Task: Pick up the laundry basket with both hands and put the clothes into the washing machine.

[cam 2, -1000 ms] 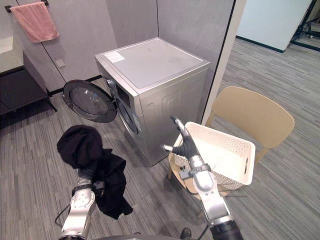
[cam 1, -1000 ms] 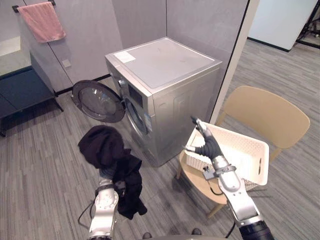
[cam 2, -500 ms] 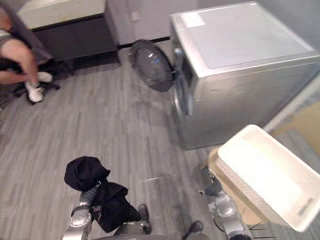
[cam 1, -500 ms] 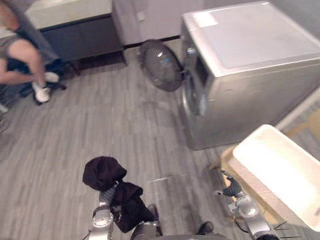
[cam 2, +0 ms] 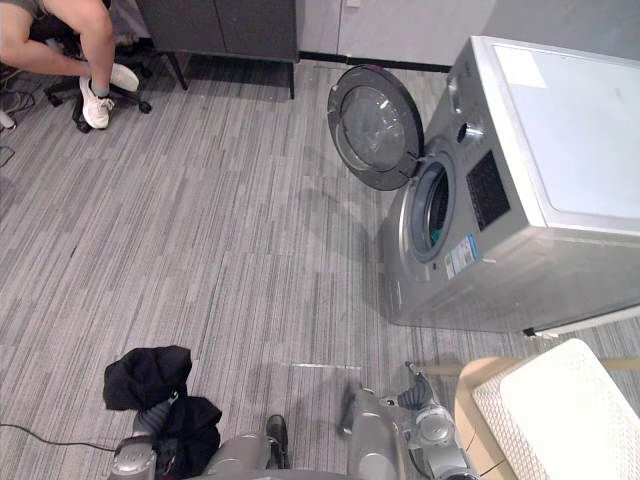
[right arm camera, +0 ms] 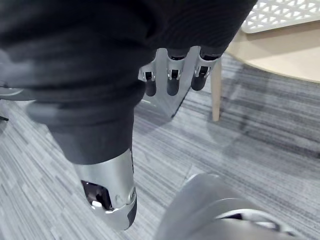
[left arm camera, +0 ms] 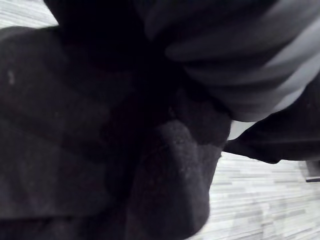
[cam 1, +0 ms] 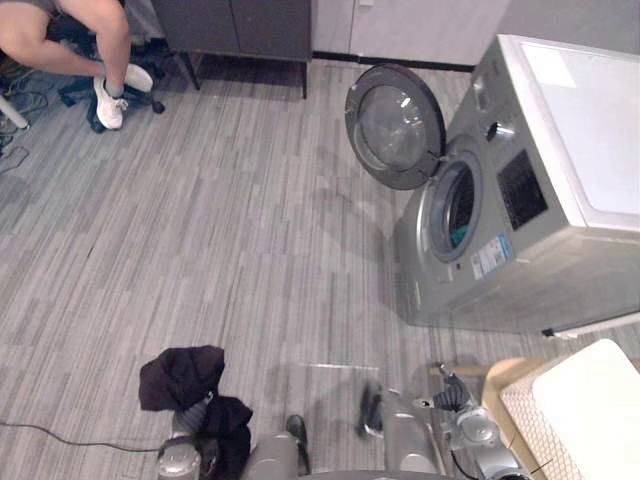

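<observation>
A black garment (cam 1: 182,378) is draped over my left hand (cam 1: 196,413) at the lower left, low above the floor; cloth hides the fingers, and the left wrist view shows dark cloth (left arm camera: 100,150) right against the hand. The white laundry basket (cam 1: 590,415) rests on a beige chair (cam 1: 497,378) at the lower right. My right hand (cam 1: 450,398) hangs left of the chair, apart from the basket, fingers (right arm camera: 172,75) relaxed and holding nothing. The silver washing machine (cam 1: 560,190) stands at the right, its round door (cam 1: 395,125) swung wide open, with something teal in the drum (cam 1: 456,212).
Grey plank floor (cam 1: 230,240) spreads wide between me and the washer. A seated person's legs and white shoe (cam 1: 110,95) show at the far left beside a dark cabinet (cam 1: 235,20). The chair's leg (right arm camera: 216,95) stands close to my right hand.
The camera has swung, so the washer's front and open door now face me. My right hand, at the basket's rim a second ago, is now off it. The garment stays on my left hand.
</observation>
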`<state>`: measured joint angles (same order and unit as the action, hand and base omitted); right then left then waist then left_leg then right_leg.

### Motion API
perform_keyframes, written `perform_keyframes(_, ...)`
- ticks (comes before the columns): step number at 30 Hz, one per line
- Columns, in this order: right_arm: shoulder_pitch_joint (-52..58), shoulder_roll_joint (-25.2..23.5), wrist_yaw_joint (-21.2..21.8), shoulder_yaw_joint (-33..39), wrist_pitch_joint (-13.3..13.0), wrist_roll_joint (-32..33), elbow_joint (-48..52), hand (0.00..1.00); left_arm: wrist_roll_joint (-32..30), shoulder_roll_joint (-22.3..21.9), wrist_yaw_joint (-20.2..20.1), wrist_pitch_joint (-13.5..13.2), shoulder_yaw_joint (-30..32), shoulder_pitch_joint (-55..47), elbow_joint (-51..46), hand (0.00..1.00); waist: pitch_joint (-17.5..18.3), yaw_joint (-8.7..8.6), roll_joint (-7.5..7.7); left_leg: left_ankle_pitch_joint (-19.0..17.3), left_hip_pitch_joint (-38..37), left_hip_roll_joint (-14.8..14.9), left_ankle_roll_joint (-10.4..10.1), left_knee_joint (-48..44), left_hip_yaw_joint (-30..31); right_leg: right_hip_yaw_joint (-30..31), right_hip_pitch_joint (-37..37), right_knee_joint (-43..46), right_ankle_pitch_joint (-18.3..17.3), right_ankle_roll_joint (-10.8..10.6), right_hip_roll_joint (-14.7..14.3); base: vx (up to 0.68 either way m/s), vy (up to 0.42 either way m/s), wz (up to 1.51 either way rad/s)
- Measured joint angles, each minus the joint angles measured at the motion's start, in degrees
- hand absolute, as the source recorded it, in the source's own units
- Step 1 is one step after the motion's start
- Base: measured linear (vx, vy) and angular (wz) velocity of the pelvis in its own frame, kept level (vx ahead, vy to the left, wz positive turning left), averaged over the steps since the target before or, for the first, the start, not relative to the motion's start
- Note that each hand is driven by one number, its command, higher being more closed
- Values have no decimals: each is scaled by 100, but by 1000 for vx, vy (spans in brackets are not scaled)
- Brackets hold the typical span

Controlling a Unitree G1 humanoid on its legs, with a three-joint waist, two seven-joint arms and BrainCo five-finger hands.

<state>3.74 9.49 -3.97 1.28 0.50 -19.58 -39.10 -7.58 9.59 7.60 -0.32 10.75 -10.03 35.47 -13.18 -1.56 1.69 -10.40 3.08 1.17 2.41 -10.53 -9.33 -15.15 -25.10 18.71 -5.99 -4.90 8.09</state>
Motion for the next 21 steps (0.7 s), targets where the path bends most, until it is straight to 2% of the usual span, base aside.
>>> perform_keyframes(1,26,-7,-15,4,2,0,4,0,-31,5,-13,-11,-63,84,-13,100,-35,-84,122,-12,-232,-162,-79,201,153,-73,70,-968,453,-74,-16,482,-121,85)
perform_keyframes(2,52,-2,-19,58,7,-6,4,0,-108,-5,-28,-11,-147,176,-14,100,-38,-108,256,-113,-455,-256,-223,250,275,-9,74,-1249,815,172,4,403,-109,82)
perform_keyframes(3,66,16,-26,101,11,-6,10,0,-114,-51,-46,-10,-190,216,-21,100,-26,-131,198,-206,-536,-216,-278,240,378,50,119,-1167,1107,385,-25,556,-164,62)
perform_keyframes(4,156,51,-63,123,13,-9,115,0,-216,-114,-137,-11,-277,215,-134,100,38,-133,-7,-364,-620,-16,-427,223,484,-46,47,-836,1216,565,-138,479,-116,35)
perform_keyframes(5,223,46,-77,115,9,-9,325,0,-234,-128,-146,-19,-378,214,-242,100,45,-102,-139,-419,-690,123,-594,133,481,-142,26,-540,1106,727,-217,715,-179,27)
perform_keyframes(6,233,-41,-75,105,11,-9,540,0,-265,-192,-151,-16,-389,209,-364,100,18,-96,-209,-451,-518,330,-743,-572,421,-242,106,-202,790,927,-301,752,-234,18)
perform_keyframes(7,298,-111,-67,69,8,-9,801,0,-301,-324,-201,-12,-347,178,-471,100,-3,-113,-247,-312,-83,547,-1105,-2046,424,-324,426,-68,541,1056,-418,745,-246,8)
perform_keyframes(8,344,-104,-57,37,-2,-9,965,0,-315,-402,-241,-11,-344,128,-550,100,-3,-84,-284,-36,186,716,-1348,-2903,432,-330,633,-69,427,1089,-516,736,-214,-31)
perform_keyframes(9,343,-88,-86,-13,-4,0,1267,0,-314,-545,-263,-24,-371,-28,-757,100,10,15,-325,347,693,1059,-1479,-4377,418,-171,990,-116,241,1153,-736,463,-71,-59)
perform_keyframes(10,331,-92,-99,-16,-9,0,1426,0,-315,-594,-271,-24,-403,-66,-817,100,16,65,-337,314,924,1177,-1415,-4940,368,-86,1159,-159,172,1174,-827,537,-42,-92)
perform_keyframes(11,320,-101,-136,-8,-14,12,1706,0,-314,-695,-277,-19,-441,-32,-866,100,20,121,-326,146,1386,1372,-1130,-5573,241,101,1503,-291,72,1189,-923,405,-10,-70)
perform_keyframes(13,321,-141,-167,-2,-8,118,1849,0,-313,-791,-283,-26,-448,-3,-965,100,24,218,-292,-120,1787,1484,-757,-5372,27,437,1827,-486,-52,1097,-919,489,44,-79)
perform_keyframes(14,329,-170,-211,-2,13,161,1847,0,-311,-841,-279,-23,-454,-22,-1038,100,21,275,-291,-234,1920,1484,-572,-4898,1,678,1998,-530,-137,1024,-892,493,119,-97)
perform_keyframes(15,350,-225,-213,-4,18,168,1847,0,-311,-840,-278,-24,-472,-49,-1068,100,15,300,-294,-305,1956,1437,-476,-4376,37,860,2143,-571,-185,970,-870,392,154,-87)
perform_keyframes(16,358,-243,-227,-1,22,168,1848,0,-311,-831,-274,-24,-483,-57,-1069,100,12,318,-289,-329,1963,1362,-474,-3972,125,974,2227,-595,-215,921,-844,302,197,-97)
perform_keyframes(17,371,-267,-240,-2,22,168,1855,0,-302,-826,-271,-24,-518,-41,-1070,100,2,406,-259,-312,1954,1155,-509,-3081,467,1265,2303,-549,-318,767,-756,355,302,-120)
perform_keyframes(18,425,-282,-244,-2,19,168,1860,0,-271,-829,-263,-33,-585,-11,-1087,100,17,437,-283,-200,1872,899,-675,-2112,1014,1550,2274,-388,-485,587,-693,343,335,-123)
perform_keyframes(19,430,-270,-243,-6,14,168,1858,0,-260,-837,-260,-35,-611,-25,-1086,100,30,436,-337,-73,1826,824,-781,-1665,1314,1673,2262,-283,-594,486,-699,313,396,-129)
perform_keyframes(20,501,-212,-249,-1,14,165,1859,0,-239,-915,-258,-33,-634,-146,-1083,100,162,450,-553,401,1722,889,-960,-1042,1819,1903,2141,-43,-864,286,-833,343,547,-126)
perform_keyframes(21,488,-375,-267,47,50,164,1684,0,-205,-894,-259,-4,-682,-145,-987,100,195,410,-420,517,1746,830,-1086,-1416,1687,2189,2106,230,-1104,123,-756,332,533,-116)
